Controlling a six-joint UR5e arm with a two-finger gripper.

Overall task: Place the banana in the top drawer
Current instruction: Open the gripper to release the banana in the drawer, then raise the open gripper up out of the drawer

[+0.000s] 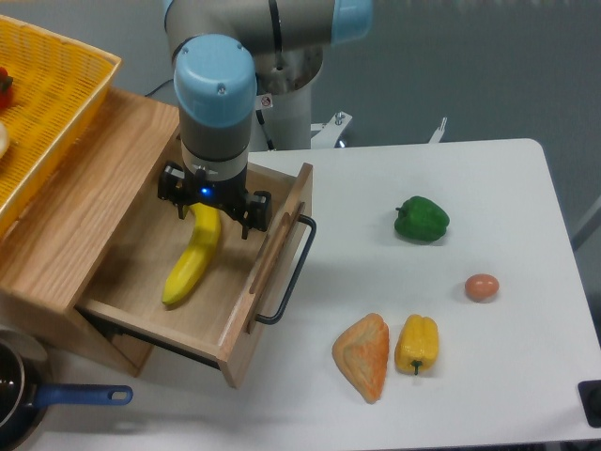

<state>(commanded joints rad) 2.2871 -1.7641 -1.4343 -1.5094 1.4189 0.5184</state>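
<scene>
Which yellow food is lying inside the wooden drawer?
The banana. It lies in the top drawer, under the gripper; the yellow pepper sits out on the table.

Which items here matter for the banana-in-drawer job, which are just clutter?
Job items:
long curved yellow banana, lying in the drawer
open light-wood top drawer with black wire handle
gripper, above the banana's upper end

Just lying about:
green bell pepper
stubby yellow bell pepper
brown egg
orange pastry-like wedge
yellow mesh basket
blue-handled pot
</scene>
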